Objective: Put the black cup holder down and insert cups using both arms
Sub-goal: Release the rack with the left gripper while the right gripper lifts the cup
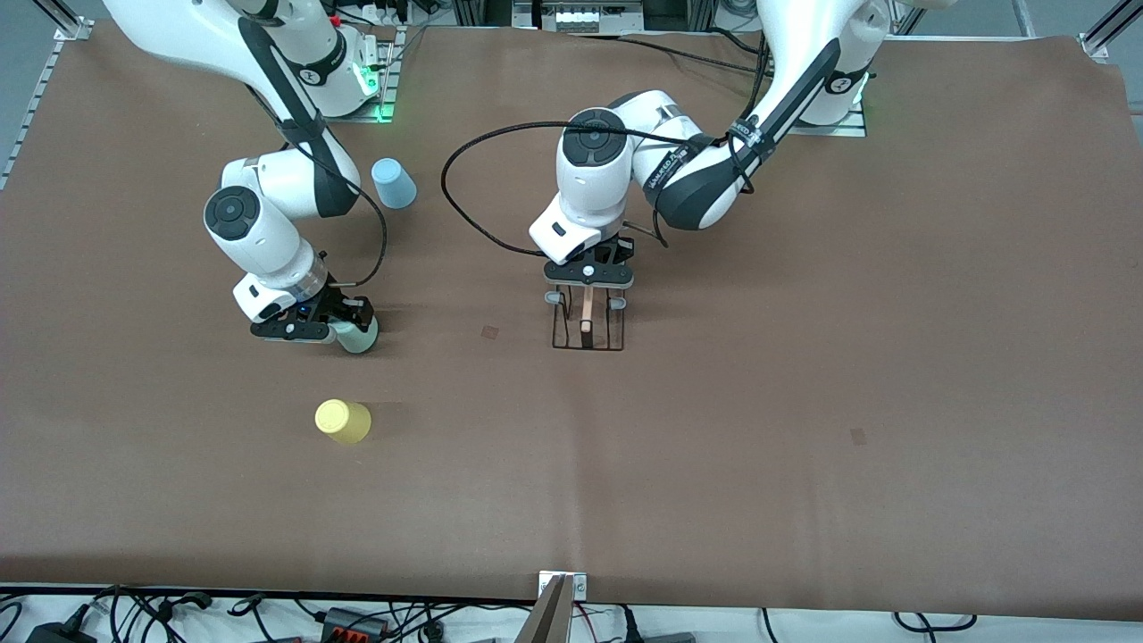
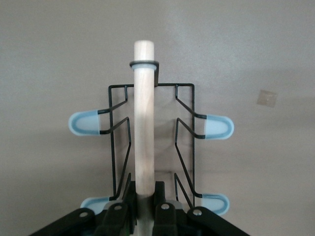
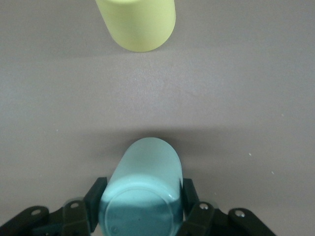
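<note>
altogether three cups point(image 1: 358, 336) and one black cup holder point(image 1: 588, 321) show.

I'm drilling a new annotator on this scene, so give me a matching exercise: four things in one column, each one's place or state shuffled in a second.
1. pale green cup
2. yellow cup
3. light blue cup
4. black cup holder

A. nearest the front camera, free
B. its wooden rod gripped by the left claw
C. gripped by the right claw
D. closest to the robots' bases, free

Pairs: 1-C, 2-A, 3-D, 4-B
</note>
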You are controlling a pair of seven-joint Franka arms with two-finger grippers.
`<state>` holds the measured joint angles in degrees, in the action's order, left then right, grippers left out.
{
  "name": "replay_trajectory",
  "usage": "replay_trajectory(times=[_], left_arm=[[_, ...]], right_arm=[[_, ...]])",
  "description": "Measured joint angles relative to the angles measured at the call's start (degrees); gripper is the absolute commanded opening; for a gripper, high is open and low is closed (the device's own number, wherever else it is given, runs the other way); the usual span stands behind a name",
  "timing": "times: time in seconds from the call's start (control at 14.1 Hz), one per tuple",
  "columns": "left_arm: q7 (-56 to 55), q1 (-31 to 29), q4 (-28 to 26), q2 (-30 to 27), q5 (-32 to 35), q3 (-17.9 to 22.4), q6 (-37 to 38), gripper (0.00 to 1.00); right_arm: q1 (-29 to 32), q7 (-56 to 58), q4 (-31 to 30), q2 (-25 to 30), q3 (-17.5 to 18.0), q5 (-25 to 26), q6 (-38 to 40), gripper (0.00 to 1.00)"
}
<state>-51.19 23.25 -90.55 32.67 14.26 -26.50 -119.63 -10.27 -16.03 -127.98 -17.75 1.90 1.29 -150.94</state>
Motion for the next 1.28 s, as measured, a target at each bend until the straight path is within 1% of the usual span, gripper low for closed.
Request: replay_trajectory(times=[0.28, 0.5, 0.64, 0.93, 1.07, 1.14, 1.28], left_arm=[[0.04, -0.58, 1.76, -0.47, 0.08, 0.14, 0.86, 1.00], [2.80, -2.88, 2.72, -3.54, 0.36, 0.21, 5.96, 1.00], [9.05, -6.35, 2.94, -6.96, 0.42, 0.24, 11.05, 1.00], [19.10, -15.95, 3.06, -12.80, 0.45, 0.40, 21.16, 1.00], [24.14, -21.12, 3.55, -14.60, 0.48, 0.46, 25.51, 1.00], [27.90, -23.81, 4.43, -15.15, 0.49, 0.55, 28.44, 1.00], [35.08, -28.65, 7.59, -15.53, 0.50, 0.78, 34.78, 1.00]], right_arm=[[-0.06, 1.37, 2.58, 7.81, 0.48, 0.03, 14.53, 0.00], [-0.25, 1.37, 4.75, 13.01, 1.37, 0.03, 24.43, 0.00], [-0.30, 1.37, 6.24, 14.27, 1.80, 0.03, 27.45, 0.00], [-0.35, 0.35, 8.26, 14.31, 2.55, -0.03, 28.25, 0.00], [-0.51, -5.50, 10.66, 14.31, 5.33, -0.12, 29.57, 0.00], [-0.81, -10.05, 12.09, 14.31, 7.59, -0.18, 30.95, 0.00], [-1.98, -22.06, 14.31, 14.30, 13.19, -0.38, 32.89, 0.00]])
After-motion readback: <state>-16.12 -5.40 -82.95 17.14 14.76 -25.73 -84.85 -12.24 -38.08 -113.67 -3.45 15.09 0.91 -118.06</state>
